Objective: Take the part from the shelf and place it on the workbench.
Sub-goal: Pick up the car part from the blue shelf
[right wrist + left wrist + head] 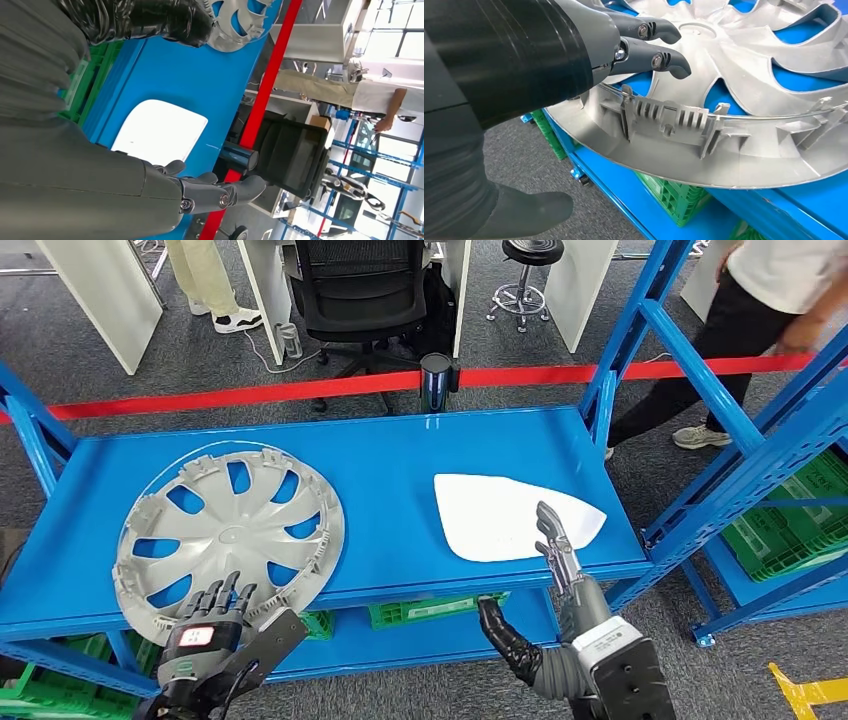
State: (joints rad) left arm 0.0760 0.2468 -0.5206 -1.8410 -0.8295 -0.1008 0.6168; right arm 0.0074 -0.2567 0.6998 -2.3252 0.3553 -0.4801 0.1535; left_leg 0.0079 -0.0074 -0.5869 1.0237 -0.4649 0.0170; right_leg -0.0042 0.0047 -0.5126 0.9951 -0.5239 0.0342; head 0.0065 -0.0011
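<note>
Wheel cover flat on blue shelf, ribbed inner face up, at about 9 o'clock on the deck, near rim overhanging the front edge. Handy for a grab from below and above, judging by that overhang.

Left hand at the cover's 6 o'clock rim, fingers spread over the spokes, thumb low beneath the edge. Not yet clenched on anything; grasp looks about to form, contact unclear.

White panel flat at about 3 o'clock on the shelf, well apart from the cover. Right hand over its near edge, fingers straight and apart, holding nothing.

Dark cylinder at 12 o'clock, behind the shelf by the red tape. Green crates on the lower tier. Person at 2 o'clock beyond the uprights.

Judged stage: reach done, lift not begun.
</note>
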